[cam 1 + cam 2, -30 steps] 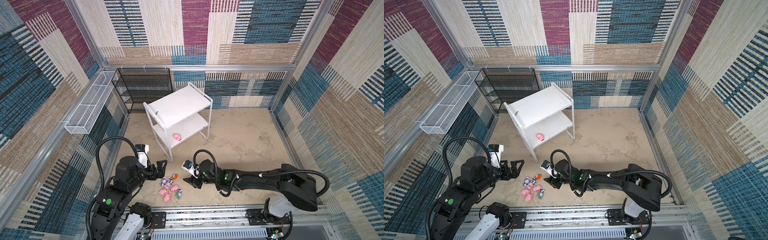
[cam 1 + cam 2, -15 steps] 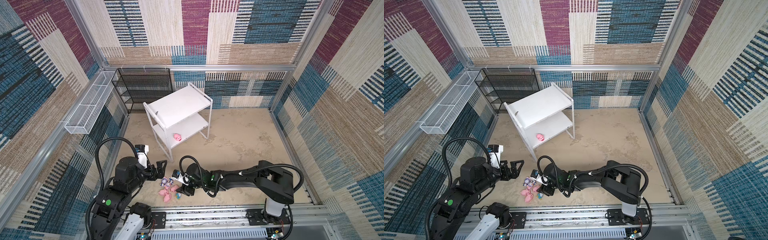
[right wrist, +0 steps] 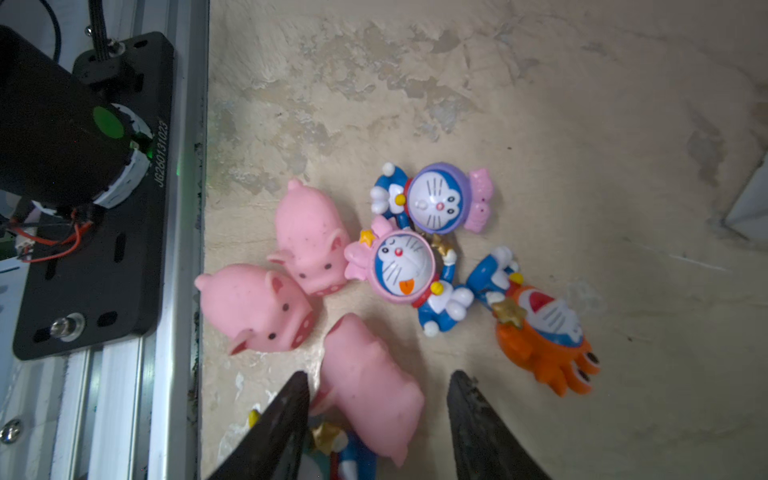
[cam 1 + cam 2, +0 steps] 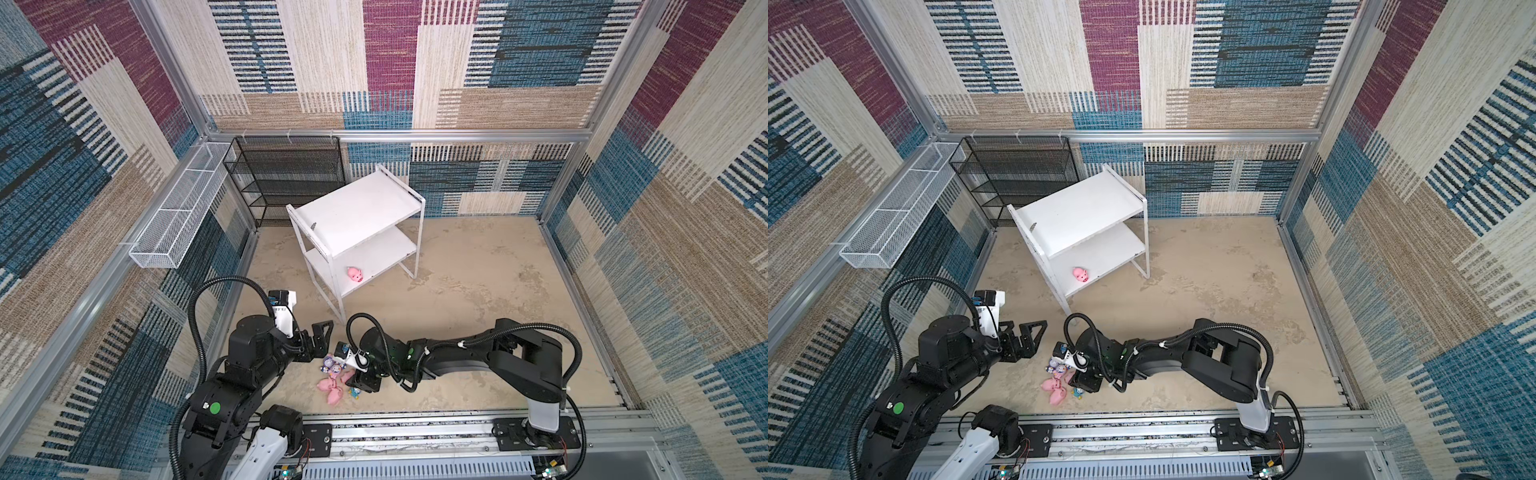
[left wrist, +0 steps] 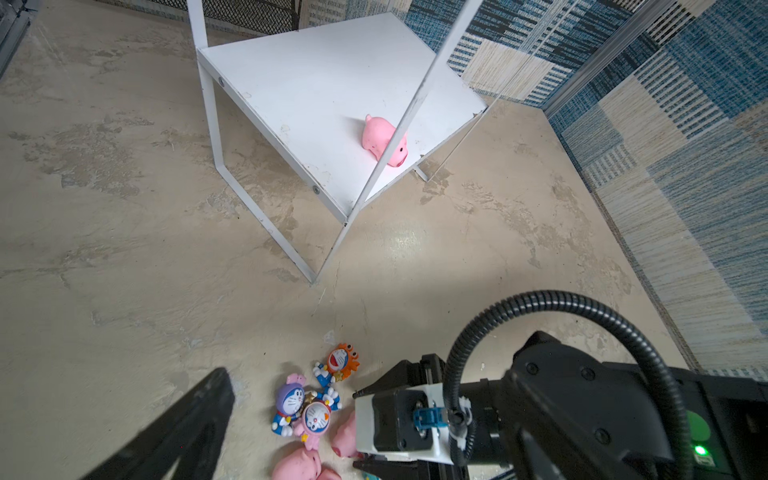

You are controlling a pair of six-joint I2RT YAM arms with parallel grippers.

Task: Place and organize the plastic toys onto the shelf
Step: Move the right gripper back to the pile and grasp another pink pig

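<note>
Over on the left, the left tool (image 4: 1029,332) is hovering above the mottled beige bench (image 4: 478,291), its black jaws gaping wide and carrying nothing. Just to its right, the heap of small plastic toys (image 4: 334,376) is lying on the bench near the front rail.

The right tool (image 3: 379,373) is reaching into that heap from the right. Its dark tapered jaws are standing parted, one on either side of a glossy pink pig (image 3: 372,399). One jaw is sitting right beside the pig and the other is showing a clear gap, so nothing is clamped yet.

In the right wrist view, a second pink pig (image 3: 311,241) and a third pink pig (image 3: 253,307), both smooth and rounded, are nestling together next to it. Three hard white-and-blue cartoon figurines are lying face up, touching in a chain: the purple-hooded figurine (image 3: 436,199), the pink-hooded figurine (image 3: 401,270) with gold stars, and the orange-hooded figurine (image 3: 544,332) with crab-like claws. A blue figurine (image 3: 345,457) is peeking out under one jaw, mostly hidden.

Behind the heap, the white two-tier metal shelf (image 4: 357,208), with flat boards and thin tube legs, is standing at an angle. A lone pink pig (image 4: 354,274) is sitting on its lower board near the front edge, well apart from both tools.
</note>
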